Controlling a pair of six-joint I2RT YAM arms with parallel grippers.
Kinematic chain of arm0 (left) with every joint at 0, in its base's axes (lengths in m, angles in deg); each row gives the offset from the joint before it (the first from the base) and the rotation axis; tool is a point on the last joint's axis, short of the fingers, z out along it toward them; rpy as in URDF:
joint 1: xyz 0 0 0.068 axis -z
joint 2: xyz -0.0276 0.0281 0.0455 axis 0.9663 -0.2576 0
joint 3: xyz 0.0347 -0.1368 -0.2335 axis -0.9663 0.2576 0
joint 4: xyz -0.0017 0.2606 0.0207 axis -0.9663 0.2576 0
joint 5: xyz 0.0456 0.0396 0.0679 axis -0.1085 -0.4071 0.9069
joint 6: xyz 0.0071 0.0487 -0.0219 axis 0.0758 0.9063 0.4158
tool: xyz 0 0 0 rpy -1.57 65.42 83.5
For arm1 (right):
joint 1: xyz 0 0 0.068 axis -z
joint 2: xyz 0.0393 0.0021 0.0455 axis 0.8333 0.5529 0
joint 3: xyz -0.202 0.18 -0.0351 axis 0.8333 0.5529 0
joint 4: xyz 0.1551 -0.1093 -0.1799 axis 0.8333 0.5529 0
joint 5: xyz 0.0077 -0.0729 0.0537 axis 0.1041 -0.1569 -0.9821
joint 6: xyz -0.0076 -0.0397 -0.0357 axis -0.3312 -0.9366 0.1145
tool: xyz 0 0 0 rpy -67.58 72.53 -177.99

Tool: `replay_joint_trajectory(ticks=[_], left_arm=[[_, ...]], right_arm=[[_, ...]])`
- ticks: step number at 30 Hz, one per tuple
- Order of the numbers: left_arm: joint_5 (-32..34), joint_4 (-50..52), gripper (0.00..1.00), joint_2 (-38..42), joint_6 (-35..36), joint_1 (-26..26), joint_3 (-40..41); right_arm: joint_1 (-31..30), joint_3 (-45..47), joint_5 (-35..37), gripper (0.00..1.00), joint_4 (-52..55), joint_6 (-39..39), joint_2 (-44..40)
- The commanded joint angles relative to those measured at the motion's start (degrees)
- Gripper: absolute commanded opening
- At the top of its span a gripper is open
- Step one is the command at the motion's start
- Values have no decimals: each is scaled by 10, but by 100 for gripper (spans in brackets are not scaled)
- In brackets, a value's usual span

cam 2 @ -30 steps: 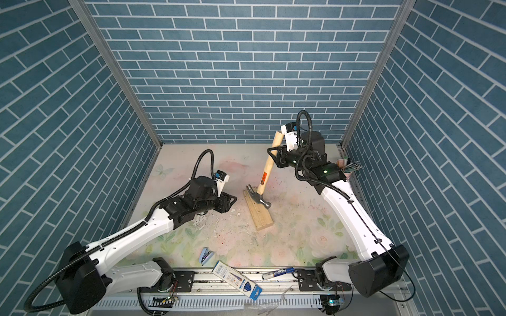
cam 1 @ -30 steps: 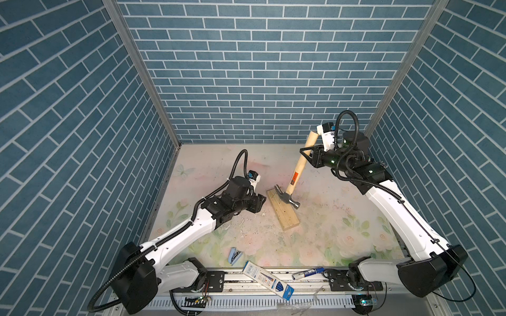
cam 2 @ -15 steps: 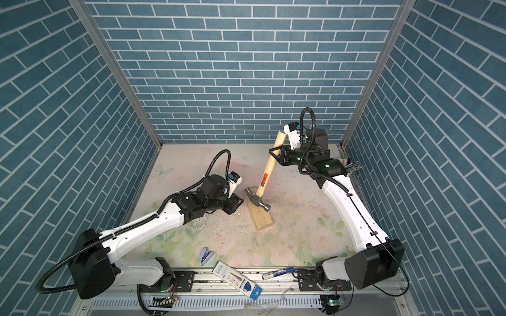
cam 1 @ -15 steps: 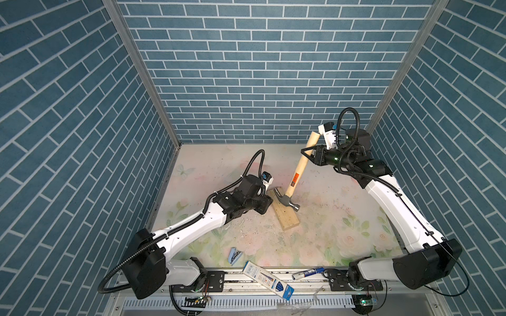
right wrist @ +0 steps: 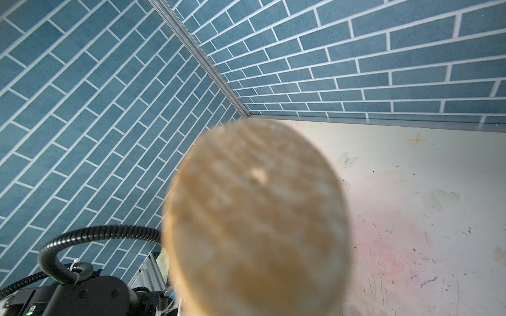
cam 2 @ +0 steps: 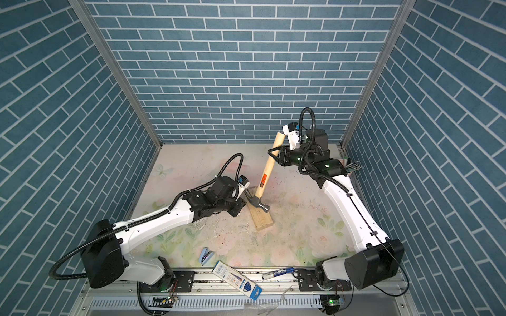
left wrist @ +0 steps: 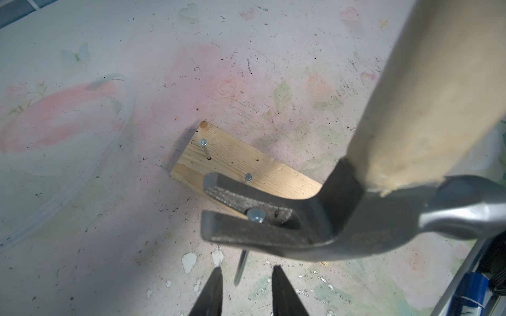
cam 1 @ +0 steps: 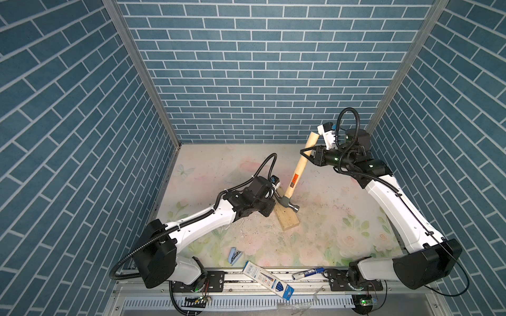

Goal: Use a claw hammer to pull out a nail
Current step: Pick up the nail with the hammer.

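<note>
The claw hammer [cam 1: 297, 173] [cam 2: 264, 177] stands tilted, its grey head [left wrist: 342, 219] over the far half of a pale wooden block [cam 1: 287, 221] [left wrist: 273, 175]. My right gripper [cam 1: 306, 154] is shut on the upper handle; the right wrist view shows only the handle's butt [right wrist: 254, 219]. A nail [left wrist: 256, 214] sits in the claw's fork, its shaft hanging below, clear of the wood. My left gripper [left wrist: 246, 279] [cam 1: 271, 209] is beside the block under the claw. It is open, a finger on each side of the nail's tip without touching it. Two more nails [left wrist: 203, 142] stand in the block.
White chips litter the floral mat around the block. Near the front rail lie a blue stapler [cam 1: 235, 254], a long blue-and-white box [cam 1: 267, 279] and a marker [cam 1: 309, 273]. Blue brick walls close in three sides.
My left arm has reached right, up to the block and under the hammer's claw, and its jaws have narrowed. The hammer and right gripper have barely moved.
</note>
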Motion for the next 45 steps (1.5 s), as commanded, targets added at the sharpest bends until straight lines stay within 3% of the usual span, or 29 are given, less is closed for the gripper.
replay_joint_trajectory(ticks=[1, 12, 45], left_arm=[[20, 17, 29, -5, 10, 4, -15], [24, 14, 26, -15, 12, 5, -18], [35, 15, 1, -18, 10, 5, -32]], right_arm=[[2, -19, -36, 0, -38, 66, -13], [3, -19, -41, 0, -40, 66, -13], [2, -17, -47, 0, -44, 69, -4]])
